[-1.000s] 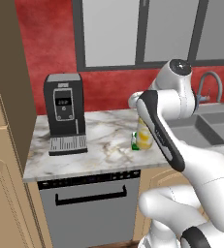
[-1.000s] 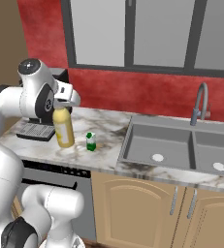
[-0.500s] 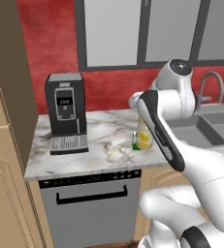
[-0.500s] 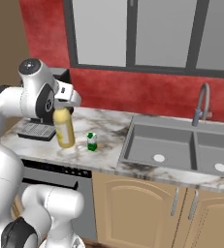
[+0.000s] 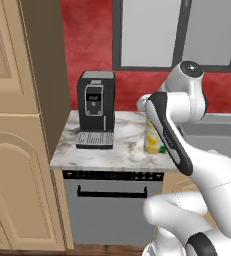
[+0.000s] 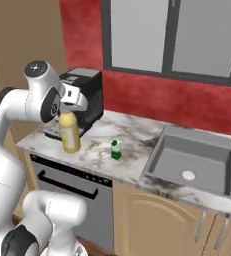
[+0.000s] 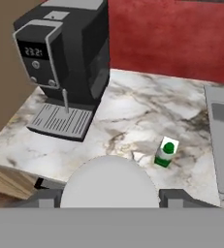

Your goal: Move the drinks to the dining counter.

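Red backsplash and grey windows sit behind a marble worktop (image 6: 137,145), with a black coffee machine (image 5: 95,109) at its left end and a steel sink (image 6: 197,162) to the right. We see the gripper (image 6: 68,109) above the worktop beside the coffee machine, its fingers clenched on the yellow bottle (image 6: 69,132) at the neck. The bottle hangs straight below the fingers, upright, long axis vertical, cap up; in the hand view we look down on its white cap (image 7: 109,181) between the tips. We can't tell whether its base touches the worktop. The green-and-white carton (image 6: 116,149) stands upright on the worktop, near the bottle on the sink side, well apart from the fingers.
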Tool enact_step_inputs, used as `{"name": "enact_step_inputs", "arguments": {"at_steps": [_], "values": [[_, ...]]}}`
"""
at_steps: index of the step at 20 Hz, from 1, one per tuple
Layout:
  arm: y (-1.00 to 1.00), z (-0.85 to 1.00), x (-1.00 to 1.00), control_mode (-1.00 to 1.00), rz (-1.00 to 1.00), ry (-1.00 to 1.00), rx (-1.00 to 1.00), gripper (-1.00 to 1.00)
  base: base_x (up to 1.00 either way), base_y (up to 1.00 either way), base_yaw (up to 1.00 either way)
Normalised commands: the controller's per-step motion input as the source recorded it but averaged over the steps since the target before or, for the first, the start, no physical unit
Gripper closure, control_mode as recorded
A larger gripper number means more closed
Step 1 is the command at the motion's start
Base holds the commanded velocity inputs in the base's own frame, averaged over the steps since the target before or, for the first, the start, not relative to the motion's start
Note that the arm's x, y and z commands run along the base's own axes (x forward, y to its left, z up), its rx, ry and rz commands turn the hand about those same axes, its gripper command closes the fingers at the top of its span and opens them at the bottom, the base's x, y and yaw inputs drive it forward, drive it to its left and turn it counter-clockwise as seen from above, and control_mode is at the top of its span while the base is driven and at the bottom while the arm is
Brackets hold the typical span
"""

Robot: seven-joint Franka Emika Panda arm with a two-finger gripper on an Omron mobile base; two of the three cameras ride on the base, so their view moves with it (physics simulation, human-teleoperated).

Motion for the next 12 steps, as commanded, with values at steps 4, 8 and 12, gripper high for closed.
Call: {"name": "enact_step_inputs", "arguments": {"at_steps": [4, 8, 12], "values": [[0.0, 0.0, 0.0, 1.0, 0.0, 0.0, 0.0, 1.0, -0.01, 0.01, 0.43], [0.0, 0.0, 0.0, 1.0, 0.0, 0.0, 0.0, 1.0, -0.18, 0.02, 0.44], [0.0, 0.0, 0.0, 1.0, 0.0, 0.0, 0.0, 1.0, -0.26, 0.03, 0.44]]}}
